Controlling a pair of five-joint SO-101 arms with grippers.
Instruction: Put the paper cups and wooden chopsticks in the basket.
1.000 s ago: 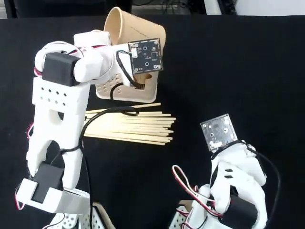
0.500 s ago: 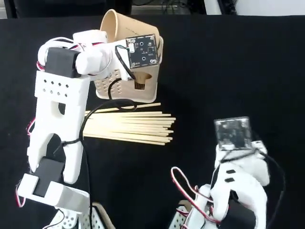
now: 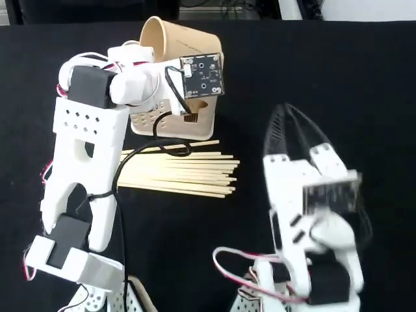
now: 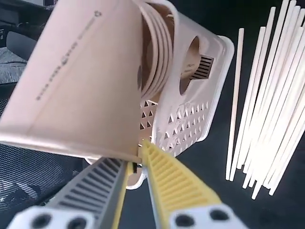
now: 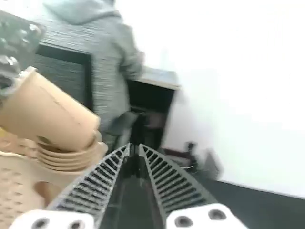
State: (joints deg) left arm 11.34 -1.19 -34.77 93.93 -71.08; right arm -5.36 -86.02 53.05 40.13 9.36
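Left gripper (image 4: 139, 151) pinches the rim of a paper cup (image 4: 81, 81) at the basket (image 4: 190, 109).
The cup is tilted, its base over the mouth of the stack of cups (image 4: 159, 52) inside the basket. The wooden chopsticks (image 3: 182, 172) lie bundled on the black table (image 3: 325, 65) just beside the basket. The right gripper (image 5: 135, 148) is raised, fingers closed on nothing.

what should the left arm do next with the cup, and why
Probably straighten the cup and lower it into the stack before the left gripper lets go: the cup it pinches by the rim still lies tilted over the stacked cups in the basket, and the chopsticks still lie on the table.
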